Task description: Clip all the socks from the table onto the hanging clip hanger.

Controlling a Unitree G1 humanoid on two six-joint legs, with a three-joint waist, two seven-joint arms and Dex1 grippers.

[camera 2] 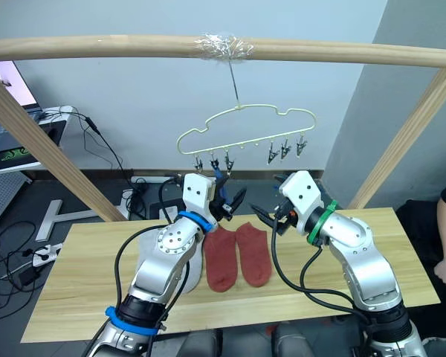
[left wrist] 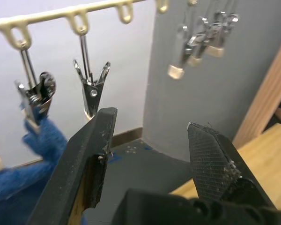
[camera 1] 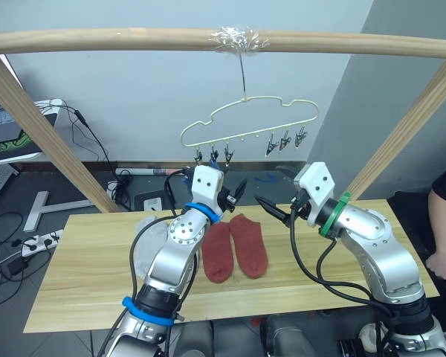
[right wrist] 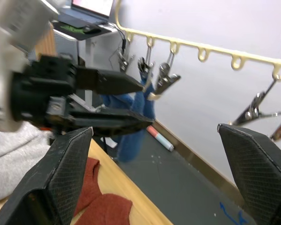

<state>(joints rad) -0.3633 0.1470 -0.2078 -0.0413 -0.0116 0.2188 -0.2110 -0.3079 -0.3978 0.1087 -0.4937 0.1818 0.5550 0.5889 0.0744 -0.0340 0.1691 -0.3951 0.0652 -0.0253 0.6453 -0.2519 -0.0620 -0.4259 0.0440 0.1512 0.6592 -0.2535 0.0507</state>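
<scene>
Eye view: we see two red socks (camera 1: pixel 236 251) and grey socks (camera 1: pixel 145 236) on the table (camera 1: pixel 74 282); both grippers empty, fingers spread.

Left wrist: blue sock (left wrist: pixel 23 154) already clipped on the clip hanger (left wrist: pixel 75 14).

Right wrist: right gripper (right wrist: pixel 154 178) gapes wide. We judge four remain.

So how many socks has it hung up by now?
Blue socks already hang from clips on the clip hanger, though how many is unclear. Both the left gripper and right gripper are open and empty. Two red socks and grey socks lie on the table.
</scene>
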